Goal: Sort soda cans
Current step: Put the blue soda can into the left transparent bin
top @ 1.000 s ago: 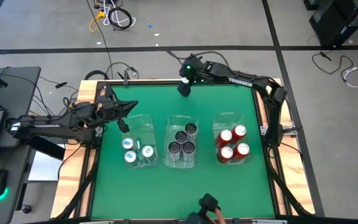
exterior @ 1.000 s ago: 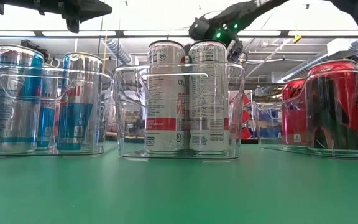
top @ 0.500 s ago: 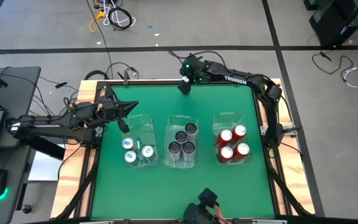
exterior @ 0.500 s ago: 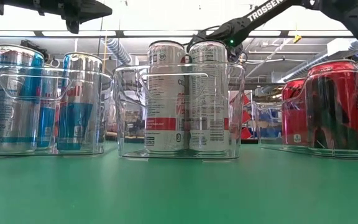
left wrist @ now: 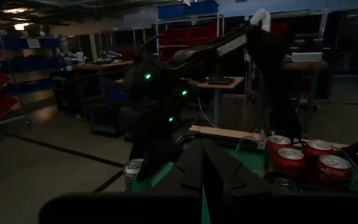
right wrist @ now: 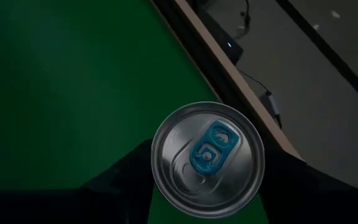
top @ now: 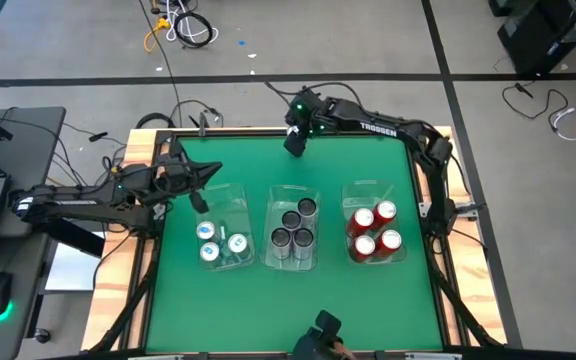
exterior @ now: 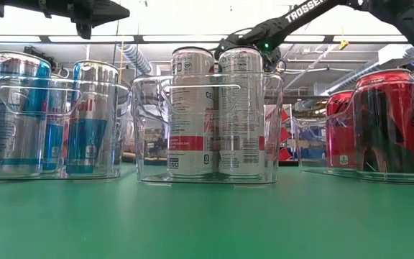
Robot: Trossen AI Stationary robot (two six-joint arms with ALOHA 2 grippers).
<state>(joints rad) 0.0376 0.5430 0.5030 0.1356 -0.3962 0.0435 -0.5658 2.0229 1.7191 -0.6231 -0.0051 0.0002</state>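
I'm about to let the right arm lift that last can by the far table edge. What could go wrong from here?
1. The silver can with the blue tab stands close to the table's far edge; an off-centre squeeze by the right gripper could tip it off.
2. The left bin, holding the similar blue-tab cans, sits right below the shut left gripper; the arms could crowd there.

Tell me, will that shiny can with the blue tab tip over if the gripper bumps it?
Probably, yes: the tall silver metal can with the blue tab stands upright and narrow near the green table's edge. Its smooth round side may slip, and roll once toppled.
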